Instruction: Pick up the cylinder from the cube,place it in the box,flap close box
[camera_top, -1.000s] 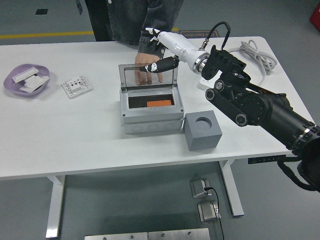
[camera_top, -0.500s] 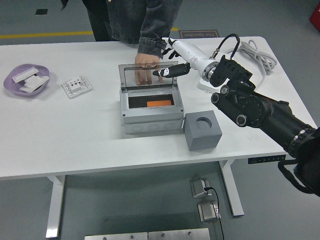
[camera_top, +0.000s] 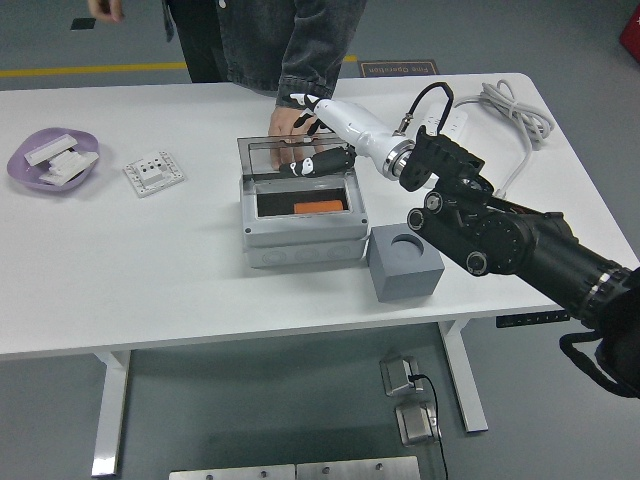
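A: Checking cylinder (camera_top: 320, 207): orange piece lies inside the box (camera_top: 303, 232), cube (camera_top: 405, 262) hole empty beside it. Place step looks done.
B: Lid (camera_top: 296, 157)?
A: Upright, not flapped shut. Right hand (camera_top: 316, 150) at its top edge, fingers loosely spread, holding nothing. Person's hand (camera_top: 284, 124) rests on the surface (camera_top: 150, 270) behind.

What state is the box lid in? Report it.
Open. The clear lid stands raised at the back of the grey box, leaving the orange piece inside uncovered. The right hand is at the lid's top edge.
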